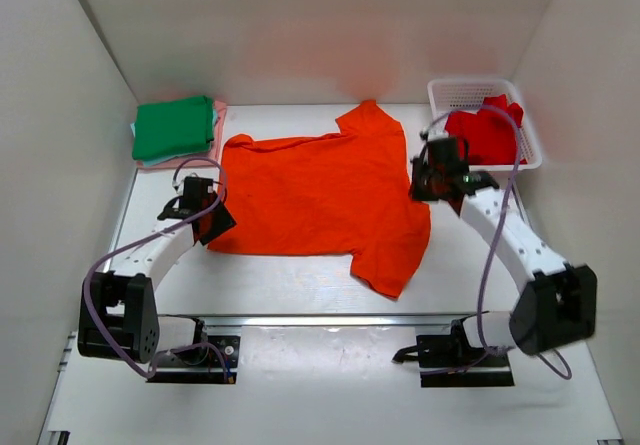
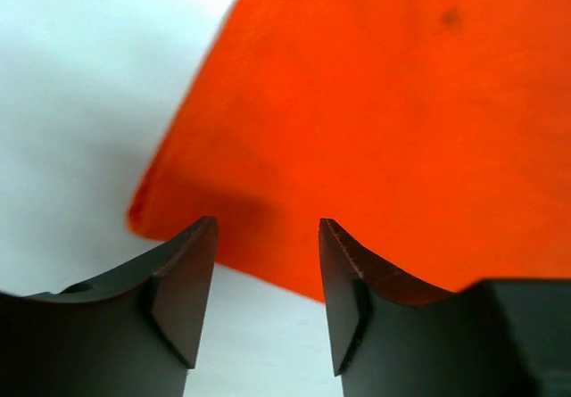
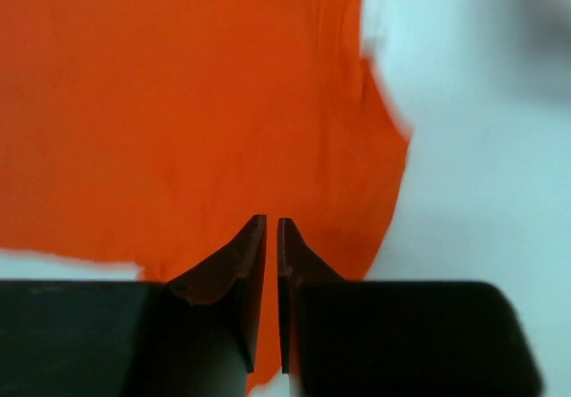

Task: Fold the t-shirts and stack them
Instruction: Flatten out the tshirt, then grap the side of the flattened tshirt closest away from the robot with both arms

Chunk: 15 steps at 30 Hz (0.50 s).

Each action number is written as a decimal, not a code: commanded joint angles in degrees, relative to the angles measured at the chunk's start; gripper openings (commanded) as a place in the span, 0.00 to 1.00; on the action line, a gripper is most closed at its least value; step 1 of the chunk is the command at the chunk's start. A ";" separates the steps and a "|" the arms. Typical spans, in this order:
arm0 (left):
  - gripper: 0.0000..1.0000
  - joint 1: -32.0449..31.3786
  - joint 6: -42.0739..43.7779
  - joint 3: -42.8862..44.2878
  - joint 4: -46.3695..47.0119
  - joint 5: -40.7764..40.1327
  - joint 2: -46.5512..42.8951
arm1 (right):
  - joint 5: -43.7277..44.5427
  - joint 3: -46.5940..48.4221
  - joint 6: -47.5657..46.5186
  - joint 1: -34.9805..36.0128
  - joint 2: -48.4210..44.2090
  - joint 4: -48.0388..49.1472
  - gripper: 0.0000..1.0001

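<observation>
A bright orange t-shirt (image 1: pixel 320 195) lies spread flat in the middle of the table. My left gripper (image 1: pixel 207 217) is at its near left corner. In the left wrist view it (image 2: pixel 268 236) is open, with the orange shirt (image 2: pixel 384 111) edge just past the tips and nothing between the jaws. My right gripper (image 1: pixel 437 180) is over the shirt's right edge. In the right wrist view it (image 3: pixel 272 223) is shut to a thin slit above the orange cloth (image 3: pixel 161 103) and holds nothing. A red t-shirt (image 1: pixel 485 135) lies in the basket. A folded green t-shirt (image 1: pixel 175 127) tops a stack at the back left, with a pink one (image 1: pixel 221 125) showing under it.
A white mesh basket (image 1: pixel 470 89) stands at the back right, close behind my right gripper. White walls close in the table on the left, back and right. Bare table (image 1: pixel 300 285) lies between the shirt and the arm bases.
</observation>
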 commanded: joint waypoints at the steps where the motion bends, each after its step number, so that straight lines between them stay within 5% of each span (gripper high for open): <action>1: 0.62 0.61 1.57 -2.12 -0.89 -4.60 -2.81 | 2.10 -12.00 6.14 5.20 -10.02 -4.59 0.10; 15: 0.62 1.40 4.73 -8.01 2.27 -6.55 2.02 | -5.72 -33.38 23.82 21.37 -18.49 -3.89 0.40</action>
